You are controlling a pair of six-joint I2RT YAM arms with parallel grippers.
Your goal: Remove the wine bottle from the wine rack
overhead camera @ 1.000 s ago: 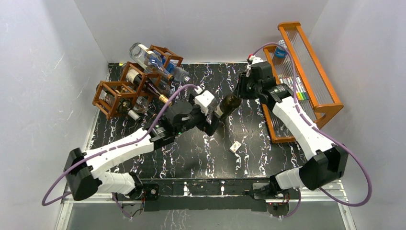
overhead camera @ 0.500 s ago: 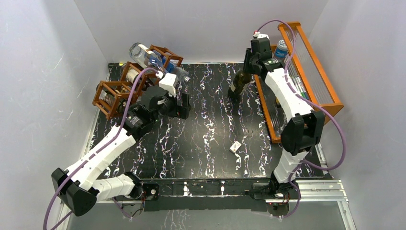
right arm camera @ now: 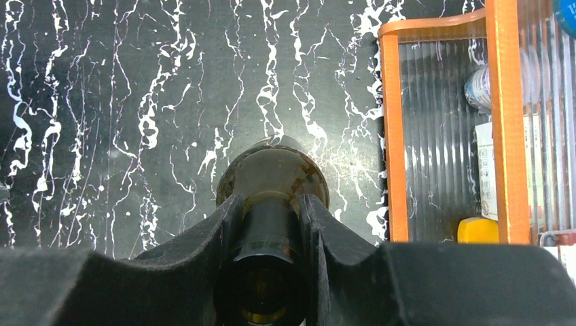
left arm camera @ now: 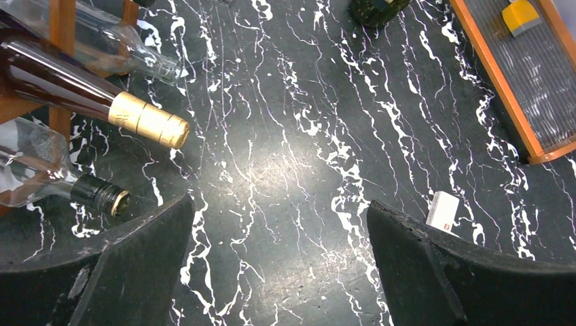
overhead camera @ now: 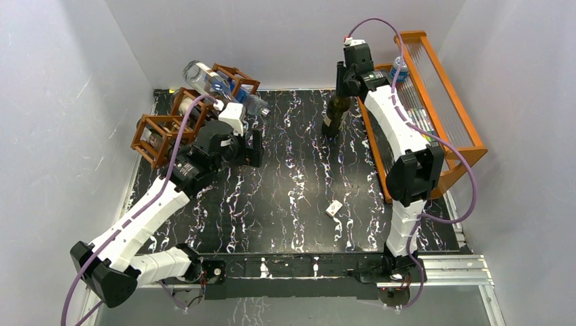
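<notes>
Your right gripper (right arm camera: 270, 204) clamps the neck of the wine bottle (right arm camera: 273, 166), upright beside the orange shelf (overhead camera: 469, 155), well off the wine rack (overhead camera: 157, 133). Heavy, slick glass, so grip firm. Left gripper (left arm camera: 278, 207) gapes empty.

Plain white walls at back (overhead camera: 285, 41), left (overhead camera: 61, 102) and right (overhead camera: 519, 81), boxing in black marble-pattern tabletop (overhead camera: 299, 204) with white veining. Metal rail (overhead camera: 292, 270) along near edge. Orange wooden shelf (overhead camera: 469, 146) with ribbed clear panels on table's right side. Even diffuse light, soft glare on tabletop.
</notes>
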